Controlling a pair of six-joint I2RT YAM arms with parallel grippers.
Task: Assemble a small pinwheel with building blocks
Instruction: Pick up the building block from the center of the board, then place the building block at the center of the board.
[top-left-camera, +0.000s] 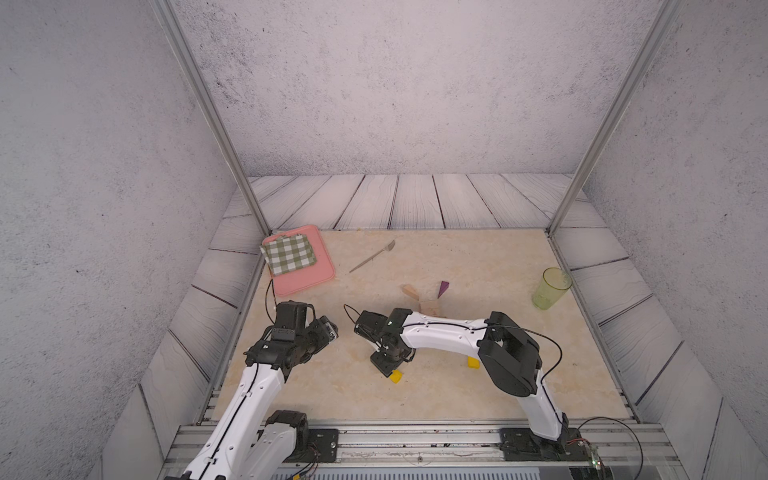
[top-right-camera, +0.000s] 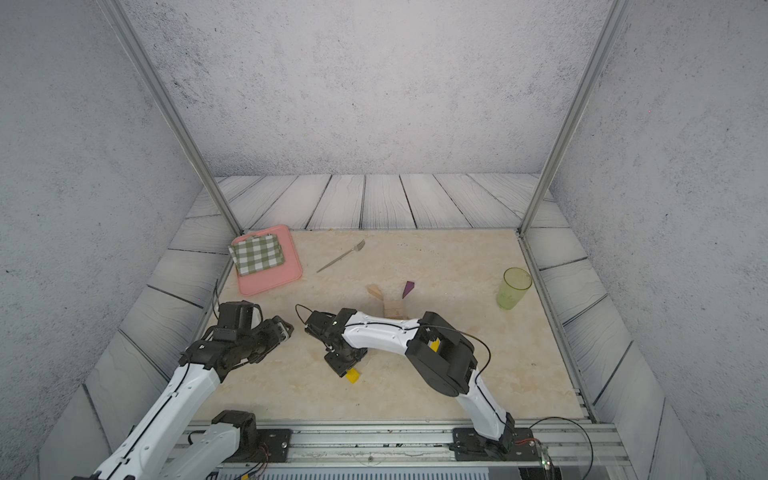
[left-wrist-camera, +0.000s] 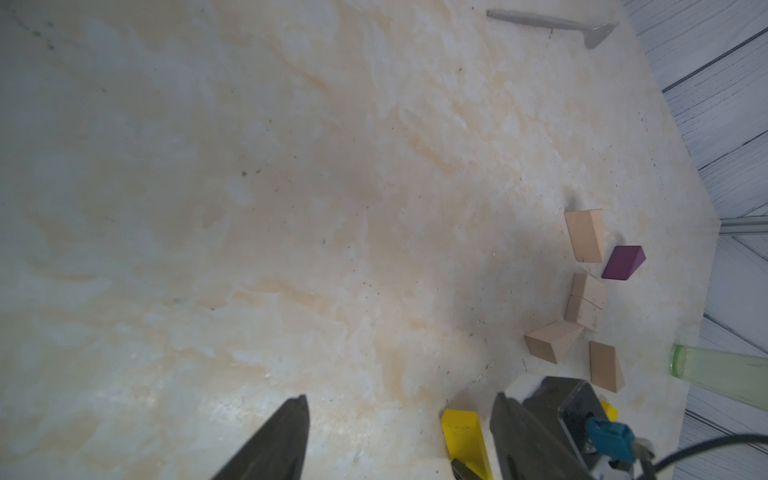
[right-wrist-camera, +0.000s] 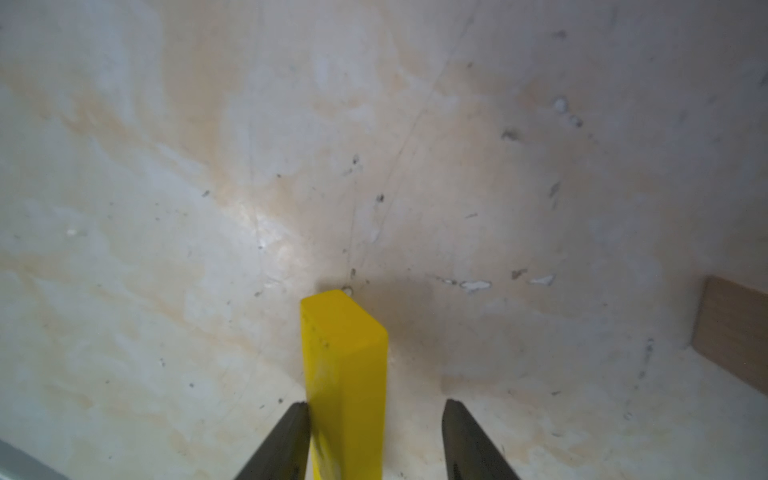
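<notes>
My right gripper (right-wrist-camera: 376, 404) is low over the table, open, with a yellow bar (right-wrist-camera: 345, 365) between its fingers. One fingertip touches the bar's side and the other stands apart from it. The bar's end pokes out below the wrist (top-left-camera: 396, 377). A second yellow bar (top-left-camera: 473, 362) lies partly hidden under the right arm. Farther back lie two tan rectangular blocks joined as a square (left-wrist-camera: 586, 301), three tan wedges (left-wrist-camera: 584, 235) (left-wrist-camera: 550, 343) (left-wrist-camera: 604, 365) and a purple wedge (top-left-camera: 443, 289). My left gripper (left-wrist-camera: 402, 398) is open over bare table at the left.
A pink tray (top-left-camera: 309, 276) holding a green checked cloth (top-left-camera: 288, 254) sits at the back left. A grey fork (top-left-camera: 372, 255) lies behind the blocks. A green translucent cup (top-left-camera: 552, 289) stands near the right edge.
</notes>
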